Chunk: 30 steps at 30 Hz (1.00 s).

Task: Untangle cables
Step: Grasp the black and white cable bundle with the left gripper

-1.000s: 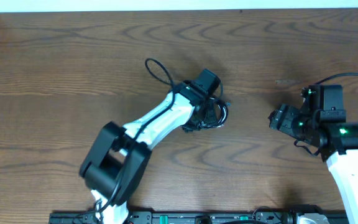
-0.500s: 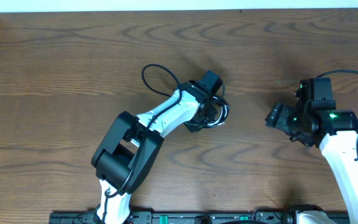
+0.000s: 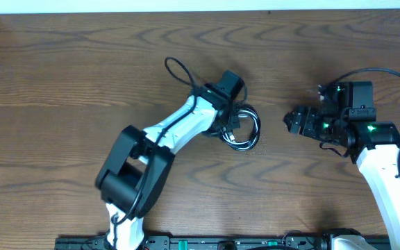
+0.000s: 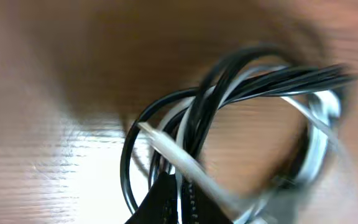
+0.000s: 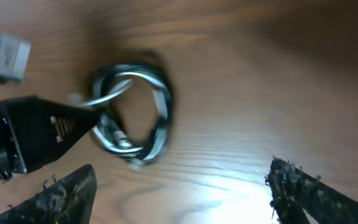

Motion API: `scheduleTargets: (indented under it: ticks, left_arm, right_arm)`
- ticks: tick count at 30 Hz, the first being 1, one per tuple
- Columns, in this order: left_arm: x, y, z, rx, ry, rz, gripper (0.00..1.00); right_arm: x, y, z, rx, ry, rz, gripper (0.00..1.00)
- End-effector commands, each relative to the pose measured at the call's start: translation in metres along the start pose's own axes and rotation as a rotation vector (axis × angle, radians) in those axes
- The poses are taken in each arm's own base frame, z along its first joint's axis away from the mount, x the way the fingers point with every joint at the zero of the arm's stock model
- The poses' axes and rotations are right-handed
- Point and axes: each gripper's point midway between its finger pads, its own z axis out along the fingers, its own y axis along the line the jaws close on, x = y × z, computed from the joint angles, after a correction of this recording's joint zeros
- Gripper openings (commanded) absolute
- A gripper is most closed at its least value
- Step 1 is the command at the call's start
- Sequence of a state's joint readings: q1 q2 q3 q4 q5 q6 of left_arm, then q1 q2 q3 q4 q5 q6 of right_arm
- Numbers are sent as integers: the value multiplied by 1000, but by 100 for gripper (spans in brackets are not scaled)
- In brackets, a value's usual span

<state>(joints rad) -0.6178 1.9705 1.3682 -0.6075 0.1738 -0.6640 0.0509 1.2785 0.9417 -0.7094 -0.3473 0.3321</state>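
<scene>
The cables (image 3: 246, 129) lie as one coil of white and black loops wound together, just right of the table's middle. My left gripper (image 3: 232, 115) is at the coil's upper left rim and is shut on it. In the left wrist view the black and white cables (image 4: 229, 93) loop out from between the closed fingers of the left gripper (image 4: 180, 200). My right gripper (image 3: 294, 121) stands open a short way to the right of the coil, apart from it. The right wrist view shows the cables (image 5: 133, 118) beyond the right gripper (image 5: 180, 171), with the left gripper (image 5: 36, 132) clamped on their edge.
The brown wooden table (image 3: 61, 62) runs to a white strip at the back. A thick black arm wire (image 3: 179, 73) loops beside the left arm. A black rail (image 3: 221, 243) lines the front edge.
The left gripper has shut on the coil, and the coil now lies slightly further right and nearer the front. The right arm has moved left towards the coil.
</scene>
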Motion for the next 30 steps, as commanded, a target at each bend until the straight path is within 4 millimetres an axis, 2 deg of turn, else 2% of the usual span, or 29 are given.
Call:
scheduleTargets:
  ticks: [1, 5, 7, 9, 15, 20, 25, 30]
  left_arm:
    - [-16, -30, -64, 122, -137, 273, 8]
    - [-21, -41, -103, 177, -220, 313, 7]
    - [-22, -44, -116, 195, -247, 316, 7]
    - [-22, -45, -122, 206, -255, 291, 7]
    - [-16, -39, -120, 201, -215, 164, 7]
    - [-7, -48, -121, 257, -167, 175, 7]
    - [-3, -49, -121, 268, -147, 176, 7]
    - [-2, -45, -116, 253, -131, 172, 8]
  right_arm:
    - [-3, 33, -6, -182, 9, -83, 84]
    - [-6, 40, -8, -216, 6, -23, 79]
    - [-9, 38, -7, -203, 3, 50, 73]
    - [-11, 33, -6, -172, -6, 145, 73]
    - [-15, 42, 2, -156, -29, 150, 72]
    - [-12, 34, 24, -88, -2, 239, 63]
    - [-12, 51, 47, -165, 46, 242, 61]
    - [-7, 40, 63, -132, 83, 258, 62]
